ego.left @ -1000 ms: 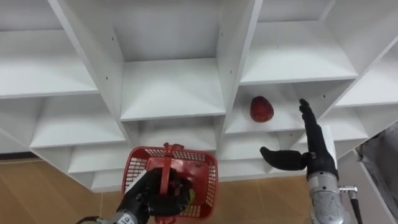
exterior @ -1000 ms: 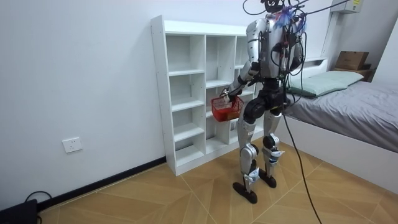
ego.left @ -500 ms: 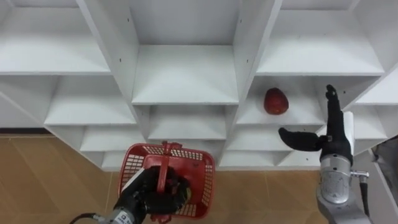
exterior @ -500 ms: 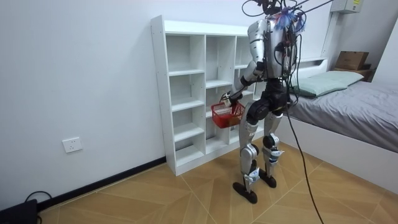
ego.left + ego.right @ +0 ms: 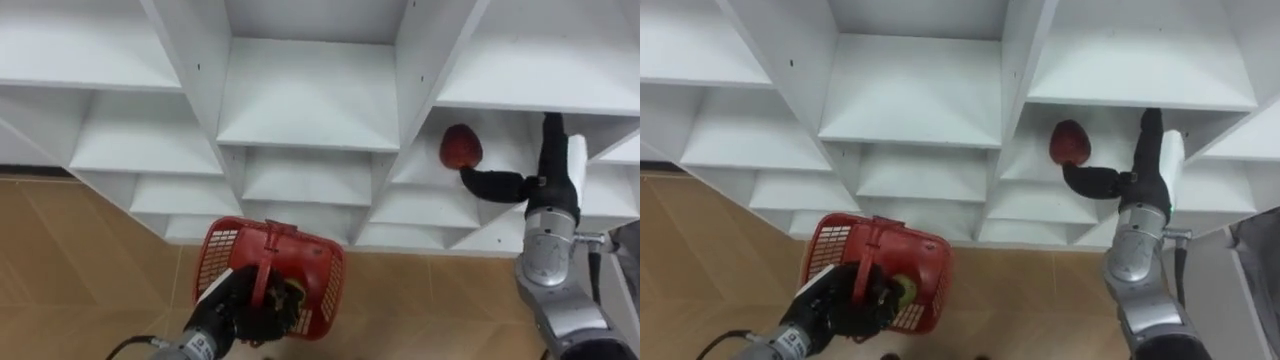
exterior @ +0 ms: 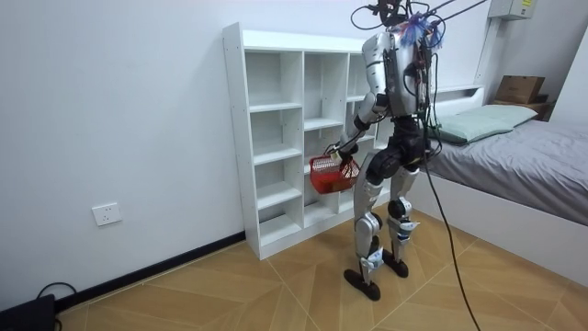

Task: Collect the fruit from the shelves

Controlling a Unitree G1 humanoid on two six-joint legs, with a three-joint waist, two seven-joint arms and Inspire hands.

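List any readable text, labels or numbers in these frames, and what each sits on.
No legible text anywhere.
Yellow sticker on the white unit, room view's top right: too small to read.
Cardboard box, room view's right: no print I can make out.
Red basket, red fruit, white shelf unit: no lettering visible.

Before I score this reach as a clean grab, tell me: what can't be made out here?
1. Left eye view: whether the right hand touches the red fruit; its thumb ends just under it, contact unclear.
2. Eye views: what lies in the red basket; the left hand and handle cover it, a yellow-green patch peeks out.
3. Room view: the fruit's compartment of the white shelf unit, behind the robot's body.
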